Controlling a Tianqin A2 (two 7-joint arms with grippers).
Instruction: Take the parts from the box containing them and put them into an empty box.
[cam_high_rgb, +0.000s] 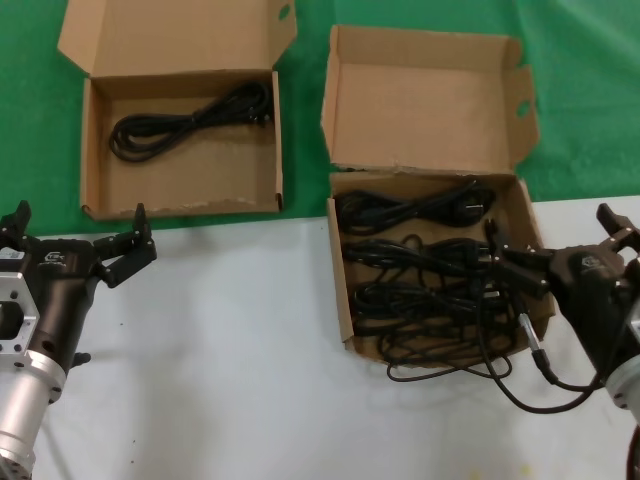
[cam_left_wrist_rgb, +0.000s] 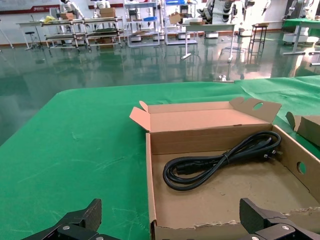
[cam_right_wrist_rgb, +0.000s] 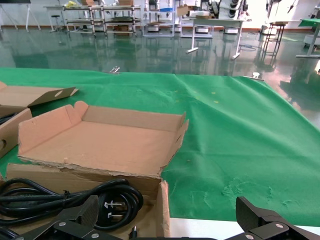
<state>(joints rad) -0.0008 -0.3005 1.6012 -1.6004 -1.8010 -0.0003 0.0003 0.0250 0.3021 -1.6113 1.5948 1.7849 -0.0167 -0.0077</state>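
Observation:
The squarish carton with the tabbed lid (cam_high_rgb: 425, 100) stands right of centre and holds several black cord bundles (cam_high_rgb: 420, 270). One loop spills over its front wall onto the table. The wide shallow carton (cam_high_rgb: 88, 160) at the back left holds one cord bundle (cam_high_rgb: 190, 120). My left gripper (cam_high_rgb: 78, 228) is open and empty just in front of the wide carton. In the left wrist view my left gripper (cam_left_wrist_rgb: 170, 210) faces that carton's front wall (cam_left_wrist_rgb: 210, 231) and its cord (cam_left_wrist_rgb: 220, 160). My right gripper (cam_high_rgb: 555, 240) is open and straddles the squarish carton's right wall. In the right wrist view my right gripper (cam_right_wrist_rgb: 167, 205) has a plugged cord (cam_right_wrist_rgb: 75, 200) beside one finger.
Both cartons sit where the green cloth (cam_high_rgb: 590, 90) meets the white table surface (cam_high_rgb: 230, 350). My own grey-tipped cable (cam_high_rgb: 535, 350) trails on the white surface by the squarish carton's front right corner. The squarish carton's lid (cam_right_wrist_rgb: 100, 145) lies open behind it.

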